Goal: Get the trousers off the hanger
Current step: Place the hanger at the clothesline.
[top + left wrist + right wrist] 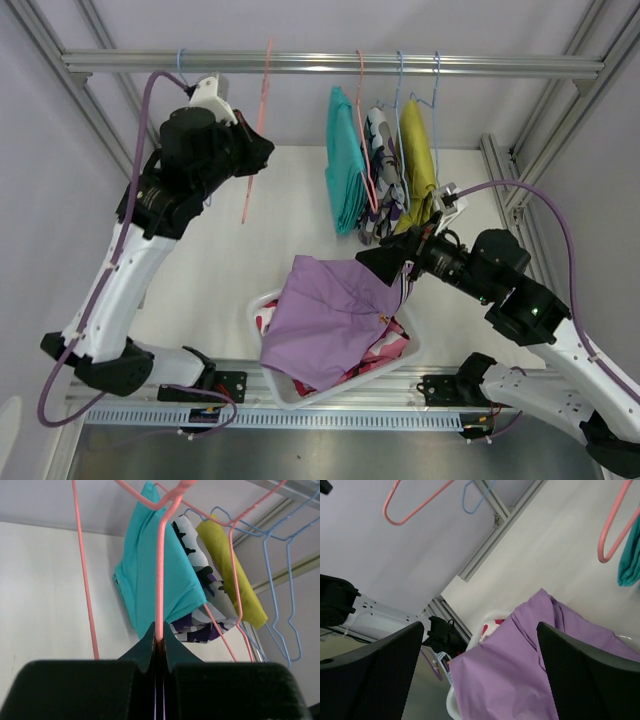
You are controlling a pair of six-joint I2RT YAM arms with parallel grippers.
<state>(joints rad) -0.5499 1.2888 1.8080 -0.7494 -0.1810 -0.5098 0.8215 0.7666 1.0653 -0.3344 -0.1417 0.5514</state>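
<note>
**A:** Since the overhead view only shows the left fingers (250, 152) as a dark lump at 10 o'clock under the rail (300, 63), what does the wrist camera add?

**B:** It shows the grip. The left fingers (150, 650) are pinched shut on the wire of a bare pink hanger (160, 580). Behind it, at 1 o'clock, hang the teal shorts (145, 580), the camouflage shorts (200, 565) and the mustard shorts (230, 565), packed side by side.

**A:** Which hanger carries which pair?

**B:** I cannot tell; the wires cross. From above, the same three hang at 1 o'clock, and the teal shorts (345, 165) are the leftmost.

**A:** And the lilac shorts?

**B:** They are off the rail, draped over a white basket (262, 305) at 6 o'clock on the desk (290, 230). The lilac shorts (325, 320) cover most of the red-and-white shorts (385, 350), so only a patterned edge shows.

**A:** What about the right fingers?

**B:** From above, the right fingers (388, 262) sit at the cloth's 1 o'clock corner, but I cannot tell whether they touch it. Their own camera shows them spread wide and holding nothing. The lilac shorts (520, 670) lie between them and beyond, cut off by the bottom edge.
</note>
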